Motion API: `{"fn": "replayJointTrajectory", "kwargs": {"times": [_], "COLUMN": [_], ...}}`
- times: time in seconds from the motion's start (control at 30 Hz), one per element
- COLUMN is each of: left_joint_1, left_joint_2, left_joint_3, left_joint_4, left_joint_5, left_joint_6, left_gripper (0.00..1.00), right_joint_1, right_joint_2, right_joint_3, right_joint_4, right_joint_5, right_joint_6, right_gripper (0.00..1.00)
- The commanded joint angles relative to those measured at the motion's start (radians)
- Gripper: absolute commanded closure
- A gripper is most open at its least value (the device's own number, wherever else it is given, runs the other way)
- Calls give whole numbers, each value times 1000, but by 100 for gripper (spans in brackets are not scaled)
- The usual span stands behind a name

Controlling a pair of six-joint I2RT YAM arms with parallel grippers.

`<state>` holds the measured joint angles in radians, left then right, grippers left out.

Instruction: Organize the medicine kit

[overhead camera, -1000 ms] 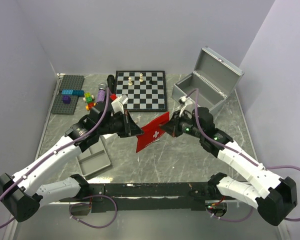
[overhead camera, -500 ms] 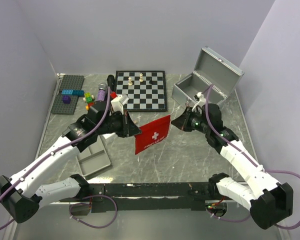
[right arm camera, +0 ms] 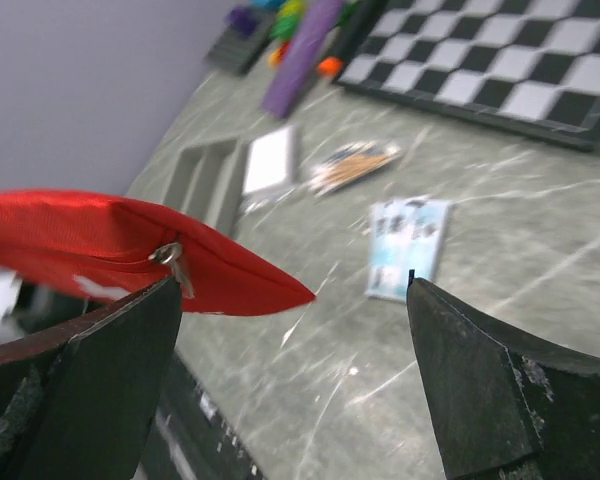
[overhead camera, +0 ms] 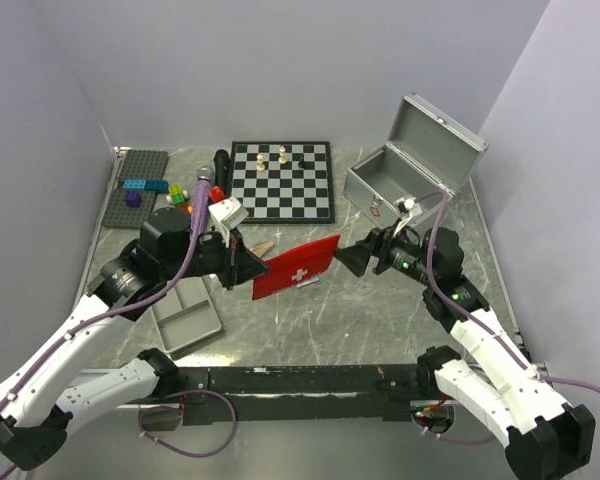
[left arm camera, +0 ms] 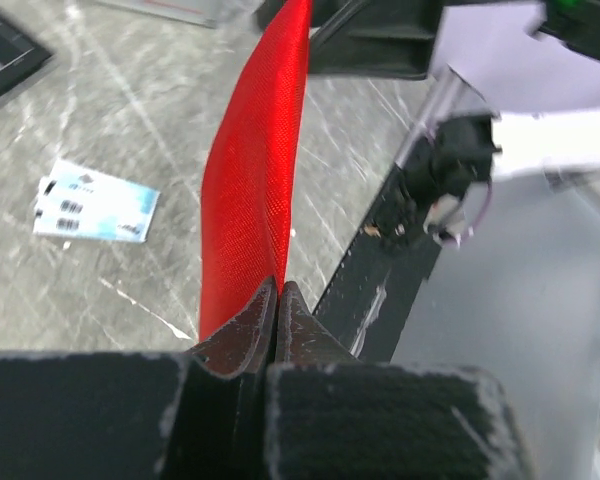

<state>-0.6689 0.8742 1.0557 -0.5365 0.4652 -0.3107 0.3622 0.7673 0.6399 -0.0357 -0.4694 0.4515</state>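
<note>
The medicine kit [overhead camera: 380, 186] stands just right of the chessboard [overhead camera: 280, 181], lid up, red emblem [overhead camera: 376, 208] unreadable. In front of the chessboard, the left gripper [overhead camera: 250, 268] pinches the red pouch [overhead camera: 310, 262] by one edge; its white cross [overhead camera: 299, 275] shows, lettering illegible. The right gripper [overhead camera: 346, 260] gapes wide, holding nothing

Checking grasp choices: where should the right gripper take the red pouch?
Likely the free end by the zipper pull, from the right: the left gripper pinches the other end of the red pouch, holding it edge-up, thin enough for the open right gripper.
</note>
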Motion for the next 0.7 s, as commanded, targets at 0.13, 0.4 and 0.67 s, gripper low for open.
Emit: {"fn": "replayJointTrajectory", "kwargs": {"times": [0.13,0.4,0.67], "left_joint_1": [3,2,3], "left_joint_2": [-66,-46,-4], "left_joint_3": [86,98,109], "left_joint_4": [47,98,56], "left_joint_5": [217,345,362], "left_joint_6": [213,183,193], "left_gripper": [99,99,99], "right_joint_1": [58,77,77], "right_joint_2": [-62,-62,-62], "right_joint_3": [-35,-51,-62], "right_joint_4": [213,284,390], "right_joint_5": [-288,-359,-425], "right_joint_6": [-50,-28,24], "right_gripper": [0,0,49]}}
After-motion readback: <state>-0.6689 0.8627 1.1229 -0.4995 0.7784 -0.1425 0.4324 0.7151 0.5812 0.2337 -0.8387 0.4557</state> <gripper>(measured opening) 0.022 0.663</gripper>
